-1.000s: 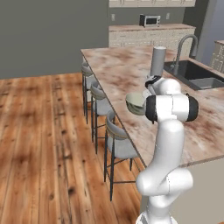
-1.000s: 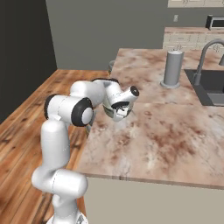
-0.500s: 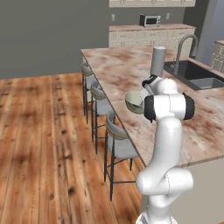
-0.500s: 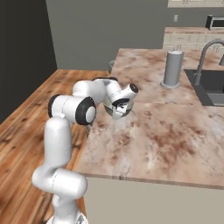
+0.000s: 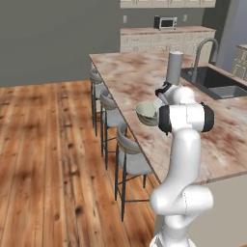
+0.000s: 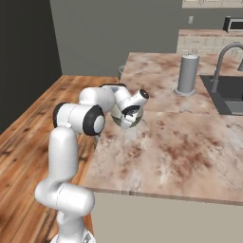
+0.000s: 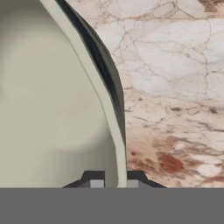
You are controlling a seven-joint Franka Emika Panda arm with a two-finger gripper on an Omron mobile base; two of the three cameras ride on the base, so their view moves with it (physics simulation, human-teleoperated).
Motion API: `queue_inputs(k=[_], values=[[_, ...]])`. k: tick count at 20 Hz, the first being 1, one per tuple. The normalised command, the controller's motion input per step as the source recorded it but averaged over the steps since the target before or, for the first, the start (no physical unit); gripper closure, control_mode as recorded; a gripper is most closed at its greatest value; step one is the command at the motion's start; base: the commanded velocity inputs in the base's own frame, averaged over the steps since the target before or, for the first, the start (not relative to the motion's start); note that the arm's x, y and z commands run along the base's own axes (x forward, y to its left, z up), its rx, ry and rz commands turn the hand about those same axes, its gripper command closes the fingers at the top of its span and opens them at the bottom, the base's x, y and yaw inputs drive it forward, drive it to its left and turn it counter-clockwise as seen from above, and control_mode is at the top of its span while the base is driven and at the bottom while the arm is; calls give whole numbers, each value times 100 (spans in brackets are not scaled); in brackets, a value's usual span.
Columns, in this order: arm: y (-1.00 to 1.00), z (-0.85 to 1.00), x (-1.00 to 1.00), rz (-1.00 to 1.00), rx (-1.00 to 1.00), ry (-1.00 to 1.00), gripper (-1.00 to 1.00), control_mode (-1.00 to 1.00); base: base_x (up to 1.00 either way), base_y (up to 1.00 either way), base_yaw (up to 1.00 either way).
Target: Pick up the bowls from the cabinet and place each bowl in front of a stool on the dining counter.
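You have the two-finger gripper clamped on the rim of a deep round bowl, glossy grey-green outside and pale cream inside; in the hand view one dark fingertip sits inside the wall and the other outside it. The bowl is held upright at the surface of the large island counter with the pink-brown marbled stone top, near its stool-side edge. Whether the bowl touches the stone you cannot tell.

Along that edge, note three grey round padded stools with thin dark legs, tucked close under the overhang. The bowl is over the counter roughly level with the nearest one.

Open stone lies on the far side of the bowl. A tall grey cylindrical canister stands upright well apart, further along the counter. Beyond it are the curved steel faucet and the dark inset sink.

The floor is brown wood planking, open to the left of the stools. A plain grey-green wall closes the room behind. A cream counter run against it carries a small microwave.
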Motion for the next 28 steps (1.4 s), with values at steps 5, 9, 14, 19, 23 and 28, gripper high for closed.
queue_inputs(k=[5,9,14,19,23,28], values=[[0,0,0,0,0,0,100,-100,0,0,0],[0,0,5,-1,0,0,100,-100,0,0,0],[0,0,0,0,0,0,-100,-100,0,0,0],[0,0,0,0,0,0,-100,-100,0,0,0],[-4,12,0,0,0,0,-100,-100,0,0,0],[-8,91,-5,2,-6,-6,-100,-100,0,0,0]])
